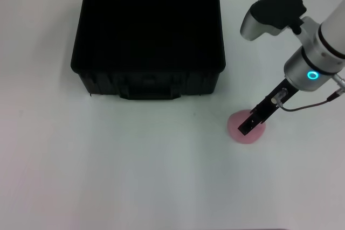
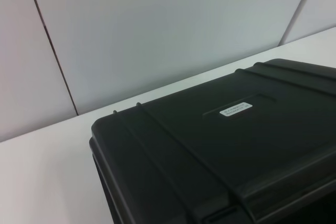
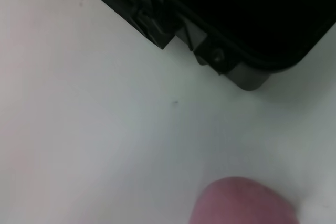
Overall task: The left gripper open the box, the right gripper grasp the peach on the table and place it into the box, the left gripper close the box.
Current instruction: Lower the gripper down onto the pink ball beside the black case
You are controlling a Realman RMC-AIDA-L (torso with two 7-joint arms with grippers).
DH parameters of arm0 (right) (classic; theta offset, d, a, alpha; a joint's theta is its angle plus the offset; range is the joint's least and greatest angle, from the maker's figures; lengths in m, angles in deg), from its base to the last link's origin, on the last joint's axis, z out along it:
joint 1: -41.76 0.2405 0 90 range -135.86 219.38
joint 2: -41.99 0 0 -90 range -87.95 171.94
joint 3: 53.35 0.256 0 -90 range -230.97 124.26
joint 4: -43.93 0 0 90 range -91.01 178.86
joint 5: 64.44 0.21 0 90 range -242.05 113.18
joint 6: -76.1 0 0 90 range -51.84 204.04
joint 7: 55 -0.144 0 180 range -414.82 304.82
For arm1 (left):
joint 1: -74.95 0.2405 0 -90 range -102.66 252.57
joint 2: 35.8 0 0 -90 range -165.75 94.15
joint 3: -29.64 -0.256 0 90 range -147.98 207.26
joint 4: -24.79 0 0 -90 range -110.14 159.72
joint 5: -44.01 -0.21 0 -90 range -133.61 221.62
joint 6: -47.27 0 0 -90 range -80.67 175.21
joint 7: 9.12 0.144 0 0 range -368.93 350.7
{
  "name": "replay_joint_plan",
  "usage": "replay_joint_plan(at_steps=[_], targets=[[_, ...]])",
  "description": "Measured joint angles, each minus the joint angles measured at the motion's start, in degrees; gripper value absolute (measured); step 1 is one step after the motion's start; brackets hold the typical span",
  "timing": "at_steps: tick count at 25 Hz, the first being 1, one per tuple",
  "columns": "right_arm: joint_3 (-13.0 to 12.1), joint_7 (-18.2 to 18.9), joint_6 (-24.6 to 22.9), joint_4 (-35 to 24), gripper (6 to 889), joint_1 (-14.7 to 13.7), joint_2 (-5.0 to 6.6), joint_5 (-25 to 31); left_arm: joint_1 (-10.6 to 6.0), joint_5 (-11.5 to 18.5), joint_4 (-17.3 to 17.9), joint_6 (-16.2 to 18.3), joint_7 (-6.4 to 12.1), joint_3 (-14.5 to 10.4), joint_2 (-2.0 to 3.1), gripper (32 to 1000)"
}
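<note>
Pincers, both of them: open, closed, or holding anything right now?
Left pincer: open, closed or holding anything cannot be told from these pictures.
Right pincer: down over the peach on the table; open, closed or holding anything cannot be told.

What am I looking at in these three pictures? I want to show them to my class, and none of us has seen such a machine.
It is a two-armed robot at a white table. The wide picture comes from a camera on its head; the other two come from cameras on its wrists. A black box stands open, its lid tipped back, as the head camera shows. The right claw is down at a pink peach on the table; whether it is open, or gripping it, cannot be told. The left claw can't be made out with any certainty in these pictures.
</note>
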Motion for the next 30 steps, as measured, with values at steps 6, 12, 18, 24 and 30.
replay_joint_plan(at_steps=[6,12,18,24,30], targets=[[-0.3,0.5,1.5,1.9,851,0.2,-0.15,0.3,-0.12,0.0,0.0,0.0,0.0,0.0,-0.03,489],[-1.4,0.6,4.0,3.8,851,0.2,-0.25,0.4,-0.17,0.1,0.0,0.0,0.0,-0.1,-0.04,489],[-1.4,1.5,6.3,6.3,851,0.2,-0.4,0.6,-0.26,0.2,0.0,0.0,0.0,-0.1,-0.09,490],[-1.4,2.6,7.8,8.0,851,0.2,-0.44,2.8,-0.29,0.2,0.0,0.0,0.0,-0.2,-0.12,490],[-1.5,2.9,8.2,8.5,851,0.2,-0.45,3.2,-0.29,0.2,0.0,0.0,0.03,-0.2,-0.12,490]])
